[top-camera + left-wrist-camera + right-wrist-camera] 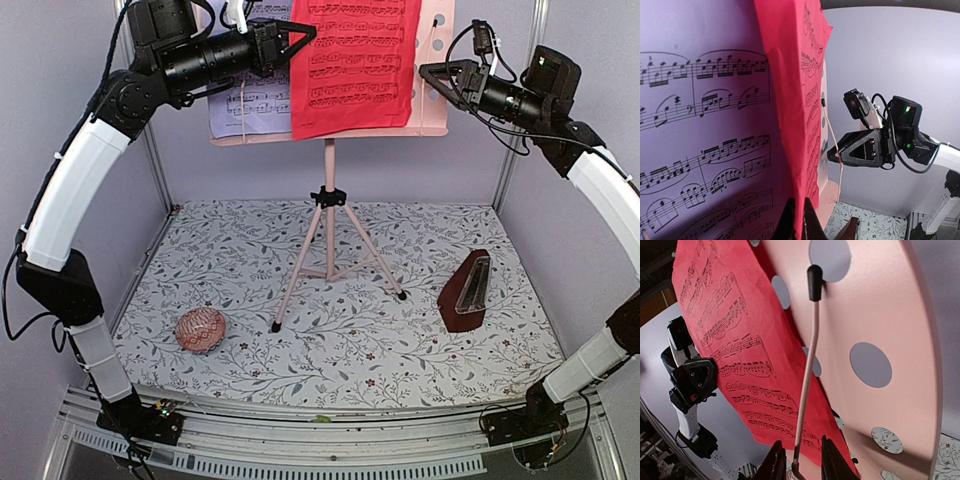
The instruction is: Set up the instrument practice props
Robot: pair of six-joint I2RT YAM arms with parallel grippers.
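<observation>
Top external view: the pink music stand [328,200] stands upright on its 3 legs in the middle of the flower-patterned tabletop [400,345], with its perforated panel [432,110] high at the back. 2 printed sheets lean on that panel. A lavender page [250,100] is on the left and a red page [350,70] is in the middle, overlapping the lavender one's right part. The dark red-brown metronome [465,292] sits upright on the tabletop to the right of the stand's legs, well apart from them. A reddish patterned ball [200,330] lies at front left.

The left pincer [308,36] reaches the red page's left edge. From the left wrist its fingers are pressed together on that edge, pinching the red sheet, with the lavender page to its left. The right pincer [428,72] is at the panel's right side. From the right wrist its 2 fingers stand partly apart on either side of the thin pink retainer wire [807,365] that lies across the panel. A gap shows on each side of the wire, so nothing is gripped.
</observation>
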